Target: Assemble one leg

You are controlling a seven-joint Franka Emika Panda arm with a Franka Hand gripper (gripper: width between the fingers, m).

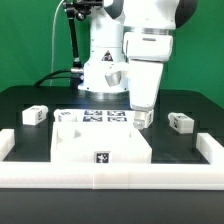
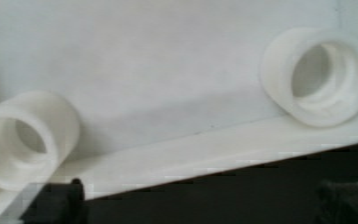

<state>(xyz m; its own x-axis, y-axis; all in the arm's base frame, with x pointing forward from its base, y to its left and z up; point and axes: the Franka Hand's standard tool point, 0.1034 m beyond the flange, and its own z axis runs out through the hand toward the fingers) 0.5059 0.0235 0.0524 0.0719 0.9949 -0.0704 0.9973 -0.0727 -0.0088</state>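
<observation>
Hanging over the far corner, on the exterior view's right, of the large flat white recessed panel [image 1: 100, 142], my gripper [image 1: 141, 110] points straight down, fingers [image 2: 51, 203] spread wide, holding nothing. One small white tagged plastic leg [image 1: 181, 122] lies beyond the panel on that same side; a second leg [image 1: 33, 116] lies off the panel's opposite side.

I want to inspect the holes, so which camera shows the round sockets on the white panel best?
The wrist view: two raised round sockets on the white panel show close up, rims and openings clear. The exterior view shows the whole panel, but the sockets are too small to make out there.
</observation>
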